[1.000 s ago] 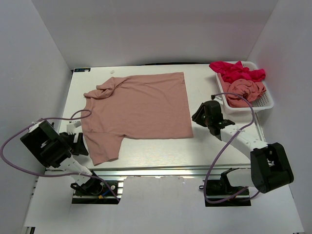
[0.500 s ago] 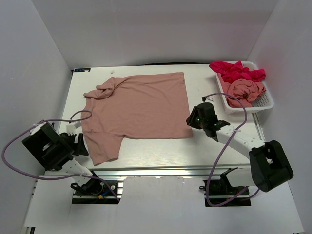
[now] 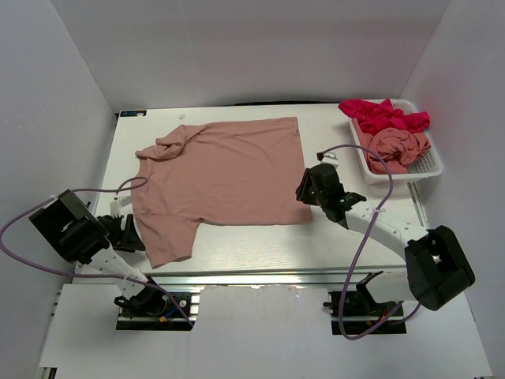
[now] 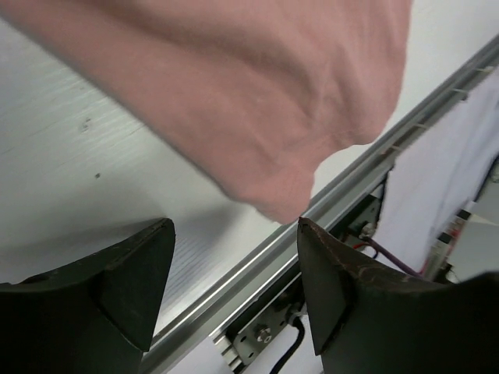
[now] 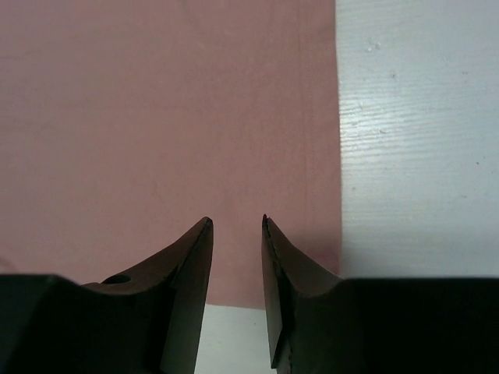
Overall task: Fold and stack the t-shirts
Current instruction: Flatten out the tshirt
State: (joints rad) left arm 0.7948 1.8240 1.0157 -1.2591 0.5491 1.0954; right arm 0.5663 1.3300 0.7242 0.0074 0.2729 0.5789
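Observation:
A dusty salmon-pink t-shirt (image 3: 225,170) lies spread flat on the white table, its collar end bunched at the far left. One sleeve (image 3: 170,237) points toward the near edge. My left gripper (image 3: 132,233) sits low beside that sleeve. In the left wrist view it (image 4: 234,226) is open and empty, with the sleeve (image 4: 257,101) just ahead of it. My right gripper (image 3: 304,189) hovers over the shirt's near right corner. Its jaws (image 5: 235,220) stand narrowly open over the fabric (image 5: 156,117), with nothing between them. Two more t-shirts lie crumpled in the basket, one magenta-red (image 3: 383,115) and one pink (image 3: 398,147).
The white mesh basket (image 3: 432,167) stands at the far right of the table. The table's metal front rail (image 4: 257,269) runs just under the left gripper. White walls enclose the table on three sides. Purple cables loop from both arms.
My right gripper has moved left, from beside the shirt to over its near right corner. My left arm has shifted slightly and its jaws have narrowed a little.

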